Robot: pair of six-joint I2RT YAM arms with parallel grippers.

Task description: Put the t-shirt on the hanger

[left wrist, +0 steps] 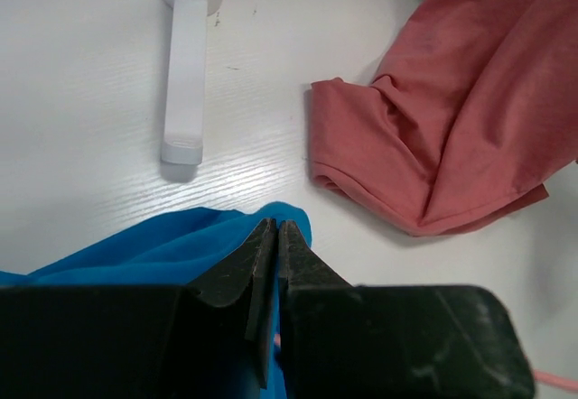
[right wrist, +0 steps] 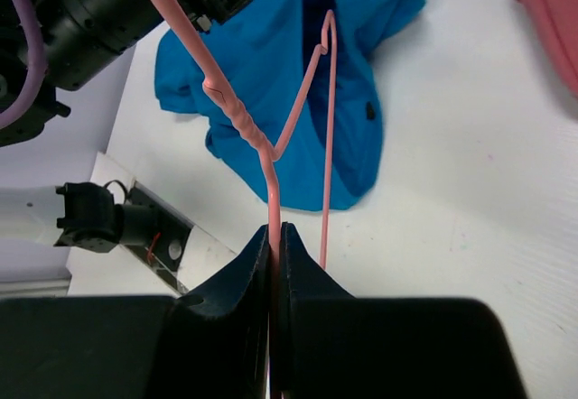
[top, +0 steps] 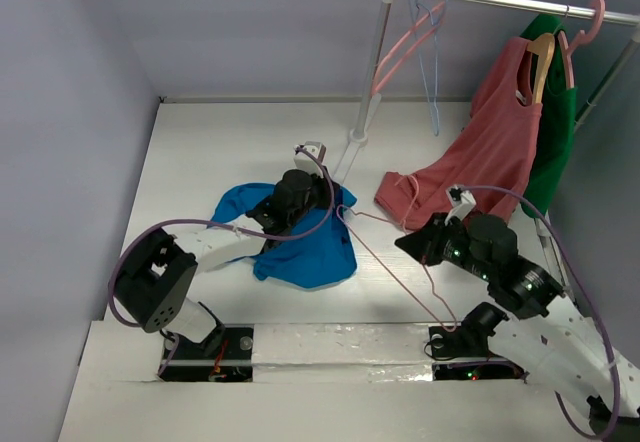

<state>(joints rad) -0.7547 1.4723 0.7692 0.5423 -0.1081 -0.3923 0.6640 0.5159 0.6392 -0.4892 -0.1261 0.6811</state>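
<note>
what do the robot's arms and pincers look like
Both arms are built from chunky black joint housings and white links. A lilac cable loops along the left arm, another along the right arm, which shows small green lights. The left pincer and right pincer are matte black wedges tapering to points.

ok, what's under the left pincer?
The t-shirt, bunched on the table, lies under the left pincer. The hanger reaches in there too; its far end is in plain view in front of the cloth.

Red top (top: 490, 152), green garment (top: 558, 132), white rail (top: 500, 0)
</note>
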